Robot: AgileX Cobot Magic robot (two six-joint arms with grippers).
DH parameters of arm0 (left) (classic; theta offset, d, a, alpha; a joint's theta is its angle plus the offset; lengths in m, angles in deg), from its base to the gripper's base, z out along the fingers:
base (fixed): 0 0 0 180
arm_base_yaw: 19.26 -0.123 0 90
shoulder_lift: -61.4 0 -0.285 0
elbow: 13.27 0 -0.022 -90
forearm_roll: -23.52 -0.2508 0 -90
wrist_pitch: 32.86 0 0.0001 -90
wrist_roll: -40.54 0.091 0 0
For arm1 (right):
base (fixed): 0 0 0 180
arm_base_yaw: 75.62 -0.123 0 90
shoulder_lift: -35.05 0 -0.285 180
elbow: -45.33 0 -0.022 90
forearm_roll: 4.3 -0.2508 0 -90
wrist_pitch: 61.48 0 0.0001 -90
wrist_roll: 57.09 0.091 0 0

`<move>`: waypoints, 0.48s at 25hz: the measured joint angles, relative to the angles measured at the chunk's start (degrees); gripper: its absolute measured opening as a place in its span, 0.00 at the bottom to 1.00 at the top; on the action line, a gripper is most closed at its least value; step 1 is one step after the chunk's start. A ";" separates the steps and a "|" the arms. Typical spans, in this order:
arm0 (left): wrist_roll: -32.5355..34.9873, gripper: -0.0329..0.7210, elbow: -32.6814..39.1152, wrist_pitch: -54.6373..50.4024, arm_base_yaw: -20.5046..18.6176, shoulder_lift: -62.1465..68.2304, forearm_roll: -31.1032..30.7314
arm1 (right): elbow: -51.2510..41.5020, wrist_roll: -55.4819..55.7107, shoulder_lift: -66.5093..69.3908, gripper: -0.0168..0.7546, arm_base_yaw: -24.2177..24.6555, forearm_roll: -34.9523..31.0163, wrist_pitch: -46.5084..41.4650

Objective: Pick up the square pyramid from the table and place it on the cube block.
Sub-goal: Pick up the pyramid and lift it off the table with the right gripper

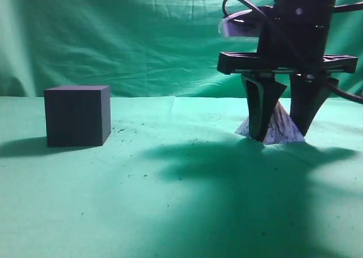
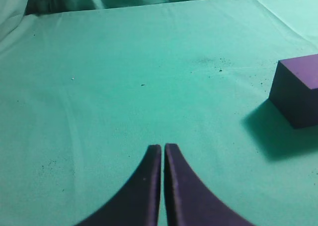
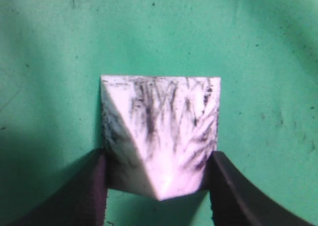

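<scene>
The square pyramid, white with dark streaks, stands on the green table at the right. My right gripper reaches down over it with one finger on each side. In the right wrist view both fingers touch the pyramid's two sides, and its base rests on the cloth. The dark cube block stands on the table at the far left, well apart from the pyramid. It also shows at the right edge of the left wrist view. My left gripper is shut and empty above bare cloth, left of the cube.
A wrinkled green backdrop curtain hangs behind the table. Green cloth with small dark specks lies between the cube and the pyramid. The right arm casts a broad shadow over the front of the table.
</scene>
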 joint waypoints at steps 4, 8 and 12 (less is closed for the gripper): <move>0.00 0.04 0.00 0.00 0.00 0.00 0.00 | 1.49 1.06 0.00 0.49 0.13 0.10 -1.62; 0.00 0.04 0.00 0.00 0.00 0.00 0.00 | 5.49 1.15 0.00 0.49 0.30 0.85 -6.19; 0.00 0.04 0.00 0.00 0.00 0.00 0.00 | 11.53 1.02 -2.44 0.49 0.25 0.99 -9.78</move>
